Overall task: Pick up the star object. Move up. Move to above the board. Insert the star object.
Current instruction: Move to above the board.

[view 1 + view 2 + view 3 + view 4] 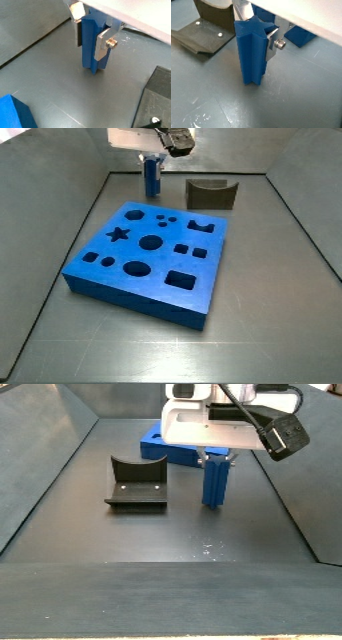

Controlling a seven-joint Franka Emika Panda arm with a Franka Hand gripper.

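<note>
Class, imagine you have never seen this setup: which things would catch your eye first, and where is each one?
The large blue board with its cut-out holes lies on the grey floor in the middle. Beyond it, the claw grips the tall blue star object, which stands upright with its foot at the floor. Beside that stands the dark fixture, apart from both.

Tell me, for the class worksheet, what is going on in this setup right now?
A Franka arm's gripper is closed around the star object, a tall blue peg that stands upright with its lower end at the grey floor. In a side view the board, with its star, circle and square holes, lies apart from the peg, every hole empty. The dark fixture stands to one side, untouched.
</note>
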